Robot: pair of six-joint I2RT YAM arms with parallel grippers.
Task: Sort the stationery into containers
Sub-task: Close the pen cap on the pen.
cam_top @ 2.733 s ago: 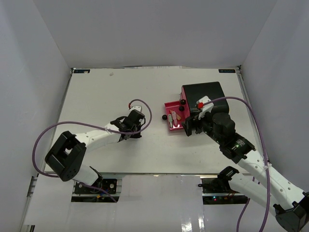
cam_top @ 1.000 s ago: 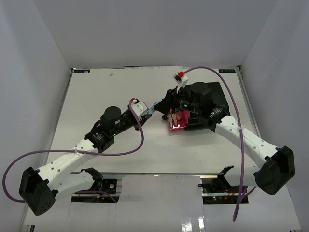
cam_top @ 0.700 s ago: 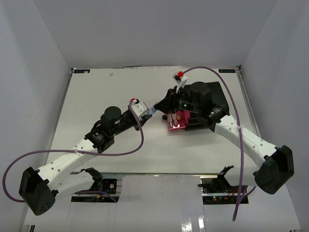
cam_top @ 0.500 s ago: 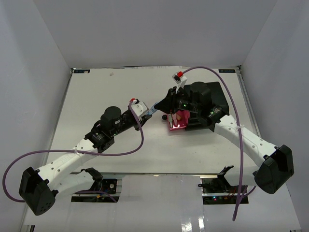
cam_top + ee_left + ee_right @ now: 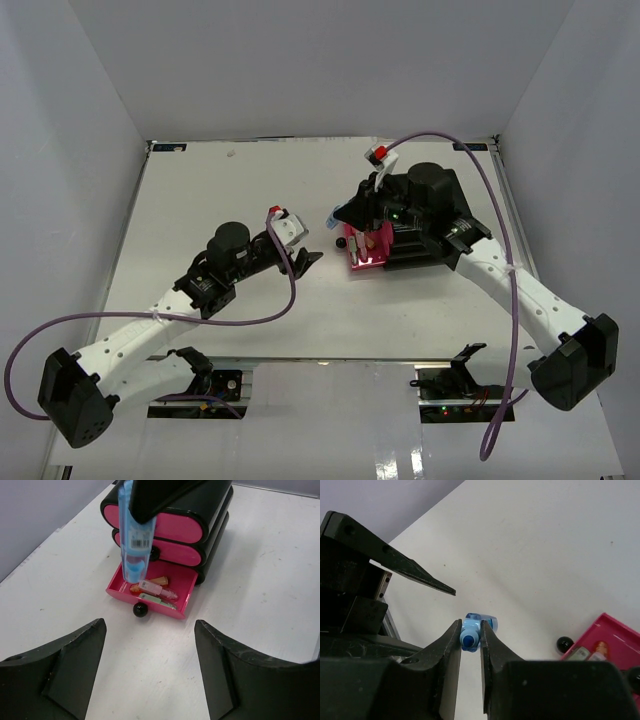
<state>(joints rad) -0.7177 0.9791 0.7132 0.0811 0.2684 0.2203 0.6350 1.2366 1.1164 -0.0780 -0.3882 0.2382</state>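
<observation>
My right gripper [image 5: 337,216] is shut on a light-blue piece [image 5: 331,219] of stationery, held in the air just left of the black cabinet [image 5: 458,203]. The left wrist view shows the piece [image 5: 134,540] hanging upright above the pulled-out bottom drawer [image 5: 116,586]. That magenta container holds an orange-capped item, a pink pen [image 5: 157,589] and a green-tipped one. From the right wrist, the piece [image 5: 479,618] sits squeezed between the fingers of my right gripper [image 5: 470,626]. My left gripper [image 5: 306,260] stands open and empty, a short way back from the drawer, as its own view of the left gripper [image 5: 150,630] confirms.
The two upper pink drawers [image 5: 175,527] are pushed in. The open drawer's black knob [image 5: 341,242] points toward my left gripper. White walls enclose the white table [image 5: 200,190] on three sides. Purple cables loop from both arms.
My left gripper let go of the light-blue piece, opened wide and drew back. My right gripper shut on the piece and carried it slightly right, toward the cabinet.
</observation>
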